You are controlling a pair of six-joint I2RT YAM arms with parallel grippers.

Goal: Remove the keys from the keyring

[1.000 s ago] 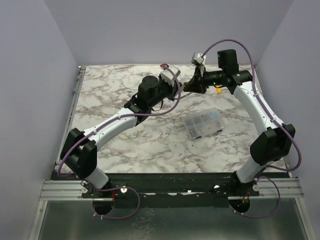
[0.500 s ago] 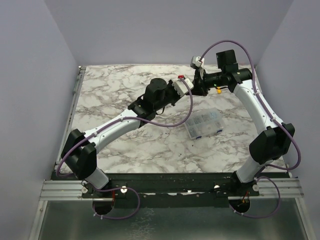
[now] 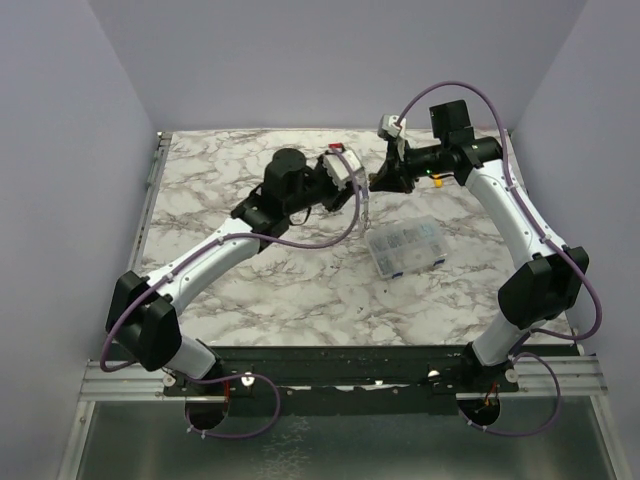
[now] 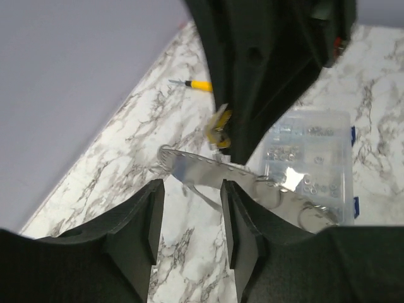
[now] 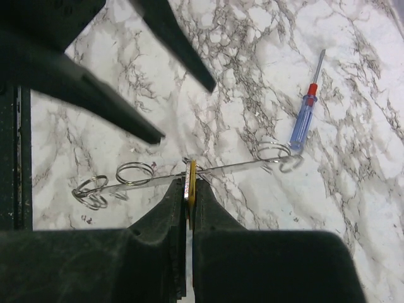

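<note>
1. Left wrist view shows the clear plastic box (image 4: 315,117) lying on the marble table (image 3: 300,290). It sits past the keyring and to the right. Its compartments hold small silvery hardware (image 4: 297,151), too small for me to name.
2. The keyring (image 4: 189,169) is a flat grey band, up between my two grippers at the far middle of the table. My right gripper (image 5: 190,196) has its fingers pressed together on a yellow key (image 4: 219,129) right at the band. In the right wrist view the band runs out to both sides of those fingers, with small wire rings (image 5: 136,173) strung along it.
3. My left gripper (image 4: 189,192) has its fingers spread apart. The band shows in the gap beyond them. In the right wrist view those fingertips are near the band but not touching it.
4. A blue-and-red screwdriver (image 5: 303,120) lies on the table just past one end of the band. A yellow-handled tool (image 4: 201,85) lies farther back, near the wall.
5. The black body of my right gripper fills the upper middle of the left wrist view and covers a corner of the box. From above, both wrists crowd over the keyring, so only a thin pale strip of it shows.
6. Half a second ago my left gripper was close up against the right one. Now it has drawn back to the left, and its elbow and shoulder have swung left too. My right arm and the box sit where they were.
</note>
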